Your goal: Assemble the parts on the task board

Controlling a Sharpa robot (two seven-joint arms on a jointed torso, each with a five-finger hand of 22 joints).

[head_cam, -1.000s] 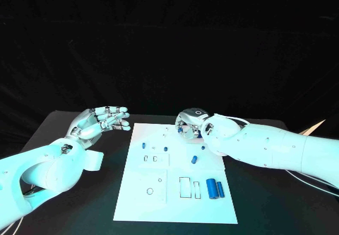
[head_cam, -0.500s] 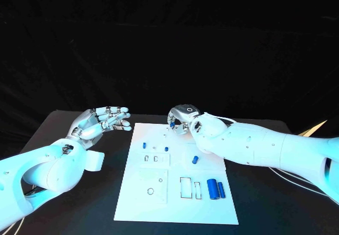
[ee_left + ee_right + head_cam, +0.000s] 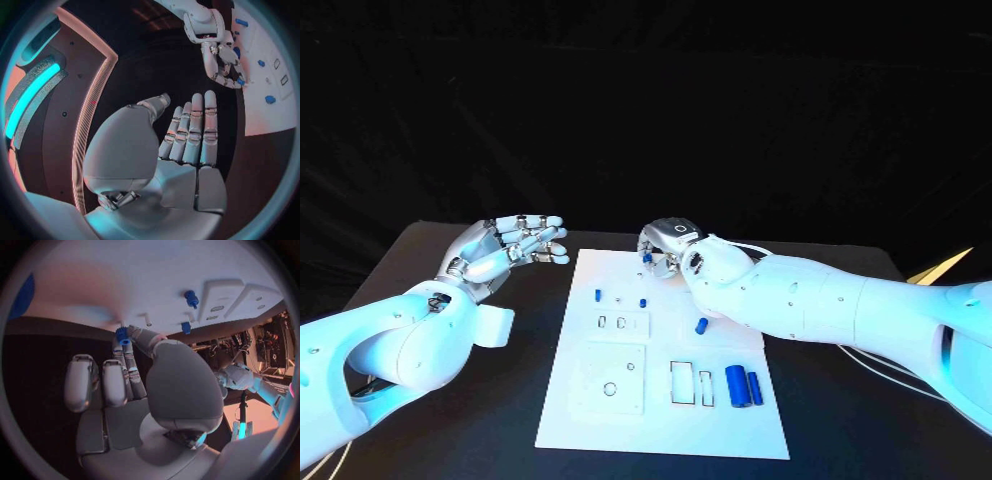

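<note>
The white task board [image 3: 625, 420] lies in the middle of the black table. My right hand [image 3: 671, 247] is down at the board's far edge and pinches a small blue part [image 3: 649, 258] between thumb and finger; the pinched blue part [image 3: 122, 335] shows at the fingertips in the right wrist view. Two small blue pegs [image 3: 599, 296] [image 3: 643, 302] stand in the board's far half, and a short blue piece [image 3: 701, 325] lies near its right edge. Two blue cylinders [image 3: 734, 384] [image 3: 753, 388] lie at the near right. My left hand [image 3: 509, 245] is raised left of the board, holding nothing, fingers extended.
Two white raised blocks with slots [image 3: 620, 322] and round holes [image 3: 610, 388] sit on the board's left half, and rectangular slots [image 3: 681, 382] lie beside the cylinders. Bare black table [image 3: 430, 260] runs on both sides of the board. A cable [image 3: 920, 375] trails under my right arm.
My right hand has drifted a little to the left along the board's far edge, still pinching the blue part. The left hand has stayed where it was.
</note>
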